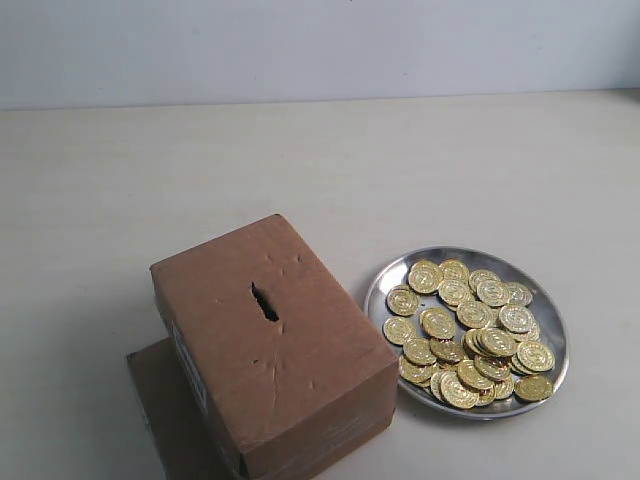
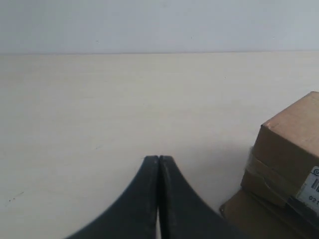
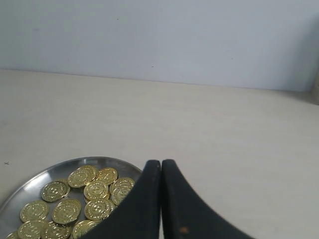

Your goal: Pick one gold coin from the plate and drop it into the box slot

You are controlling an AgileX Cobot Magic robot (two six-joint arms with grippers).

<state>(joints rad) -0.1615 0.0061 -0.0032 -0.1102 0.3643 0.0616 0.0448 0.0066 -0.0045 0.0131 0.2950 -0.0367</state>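
On the pale tabletop (image 1: 300,160), toward the near edge of the exterior view, the brown cardboard box (image 1: 275,350) stands upright with its creased top face up, and the slot (image 1: 265,302), a short dark slit with ragged edges, sits in the upper-left part of that face. A white label (image 1: 190,365) runs along the box's left side, and a flat cardboard piece (image 1: 150,395) pokes out from under its left base. Just beside the box on the right lies the round silver plate (image 1: 393,277), nearly touching the box's lower right corner. It holds a heap of gold coins (image 1: 470,335) that overlap and crowd its middle and right, leaving a bare strip near the left rim. Neither arm shows in the exterior view. In the left wrist view the left gripper (image 2: 158,159) hangs above bare table with its two dark fingers pressed together and nothing between them, the box's corner off to one side. In the right wrist view the right gripper (image 3: 161,163) is likewise closed and empty, held well above the table and short of the plate, with several coins in view beyond its fingers.
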